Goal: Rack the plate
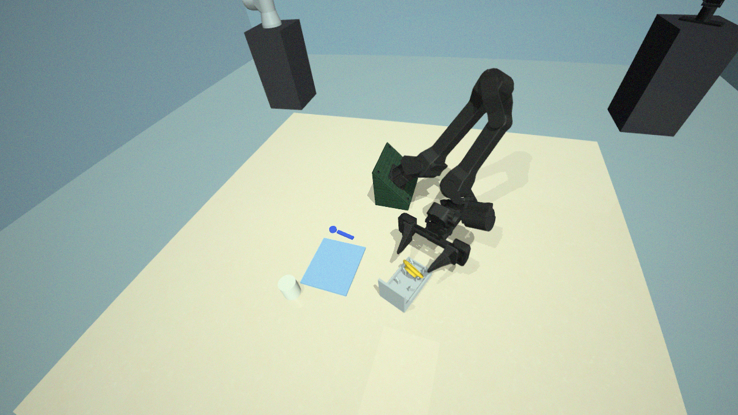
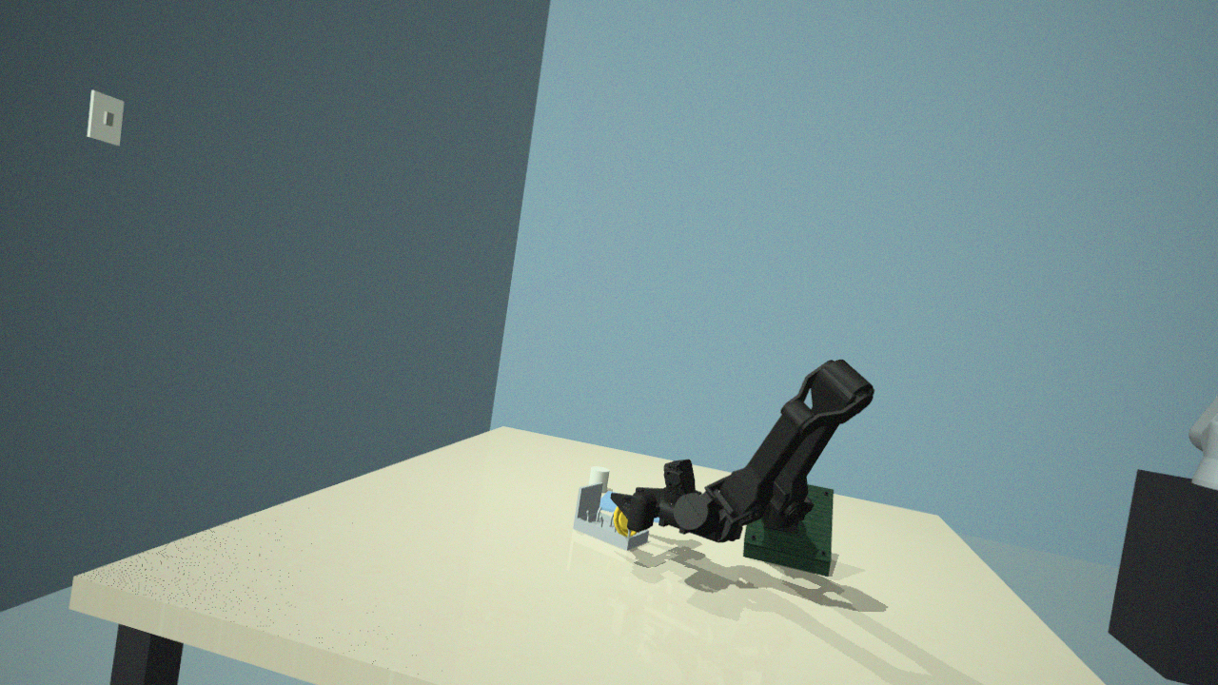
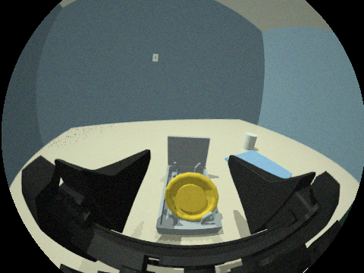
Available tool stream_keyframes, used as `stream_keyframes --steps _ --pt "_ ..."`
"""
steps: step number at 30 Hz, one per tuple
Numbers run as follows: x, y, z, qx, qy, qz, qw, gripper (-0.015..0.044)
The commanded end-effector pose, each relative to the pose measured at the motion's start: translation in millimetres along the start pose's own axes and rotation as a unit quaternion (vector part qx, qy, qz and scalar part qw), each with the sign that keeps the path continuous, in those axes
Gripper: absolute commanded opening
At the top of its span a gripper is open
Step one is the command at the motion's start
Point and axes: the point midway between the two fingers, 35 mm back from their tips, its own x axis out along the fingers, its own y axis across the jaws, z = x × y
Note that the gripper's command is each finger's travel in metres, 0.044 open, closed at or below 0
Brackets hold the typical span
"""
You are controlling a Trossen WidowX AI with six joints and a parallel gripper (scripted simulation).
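The yellow plate (image 1: 413,269) (image 2: 622,519) (image 3: 191,197) stands on edge in the grey dish rack (image 1: 396,296) (image 2: 589,502) (image 3: 188,148), at the end nearest the arm, away from the rack's tall end panel. It leans a little, and its round face shows in the wrist view. The slot around its lower edge is partly hidden. My gripper (image 1: 413,261) (image 3: 190,157) is open, with one fingertip on each side above the rack. In the wrist view there are wide gaps between the plate and both fingers.
A light blue mat (image 1: 334,266) (image 3: 259,163) lies beside the rack. A white cylinder (image 1: 289,287) (image 2: 599,479) (image 3: 249,141) stands past the mat. A blue spoon-like thing (image 1: 345,234) lies behind the mat. A dark green slanted block (image 1: 387,193) (image 2: 817,528) stands at the arm's base.
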Motion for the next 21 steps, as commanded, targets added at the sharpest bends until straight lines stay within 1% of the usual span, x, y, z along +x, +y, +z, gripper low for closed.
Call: stream_keyframes --steps 1,9,12,21 --pt "1 4 21 -0.001 0.001 0.001 1.000 0.0400" --pt "0 3 77 -0.011 -0.007 0.009 1.000 0.0400" --pt "1 2 78 -0.021 -0.004 0.004 1.000 0.0400" --pt "21 -15 78 -0.141 0.051 -0.065 0.987 0.0400"
